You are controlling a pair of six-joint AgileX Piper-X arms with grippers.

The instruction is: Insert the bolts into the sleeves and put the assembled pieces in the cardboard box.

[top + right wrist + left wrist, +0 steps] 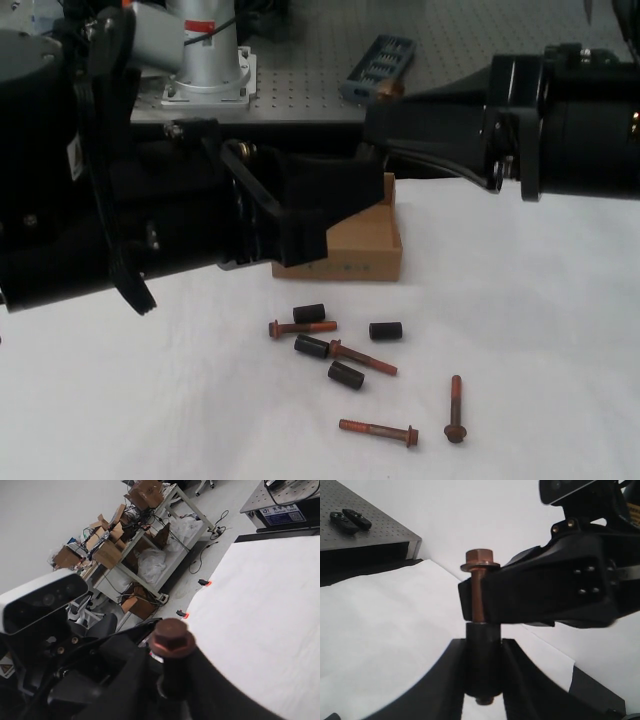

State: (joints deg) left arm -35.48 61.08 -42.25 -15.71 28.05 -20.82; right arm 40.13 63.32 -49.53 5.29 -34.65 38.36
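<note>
My left gripper (482, 652) clamped one sleeve (482, 672), my right gripper (487, 600) was opening around one bolt (479, 567) standing in it. Four bolts (362, 357) and four sleeves (385, 330) lay near the cardboard box (365, 255), half hidden by my arm (150, 210).

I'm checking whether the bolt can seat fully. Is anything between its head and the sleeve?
Yes. The right pincer is opening around the bolt's shank just under the head, directly above the sleeve, so it fills that gap. The bolt's tip pokes out below the sleeve.
</note>
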